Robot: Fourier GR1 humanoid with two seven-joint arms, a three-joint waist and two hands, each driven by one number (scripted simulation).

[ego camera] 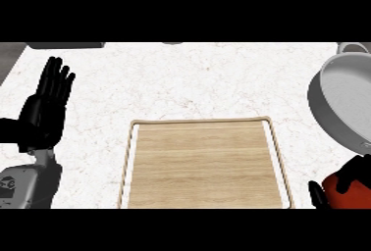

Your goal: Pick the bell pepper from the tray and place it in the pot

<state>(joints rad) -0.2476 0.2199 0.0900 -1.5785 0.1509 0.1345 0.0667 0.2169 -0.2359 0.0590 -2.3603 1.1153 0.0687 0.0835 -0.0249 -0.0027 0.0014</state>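
A: where's the pepper (339,192)?
B: red lump at the lower right corner, off the tray (205,164), black fingers of the right hand (355,177) curled round it. Mostly cut off by the edge, so I think it's lifted, can't swear

A: left hand (45,105)?
B: resting at the left edge, fingers straight up and slightly apart, holding nothing

A: pot (339,100)?
B: grey, far right, up from the pepper, partly out of view. Wooden tray is bare in the middle

A: risks?
B: pepper could clip the pot's near rim if carried low, or land on the counter (188,78) if let go before it's over the opening. Grip is half hidden too, so a slip is hard to rule out
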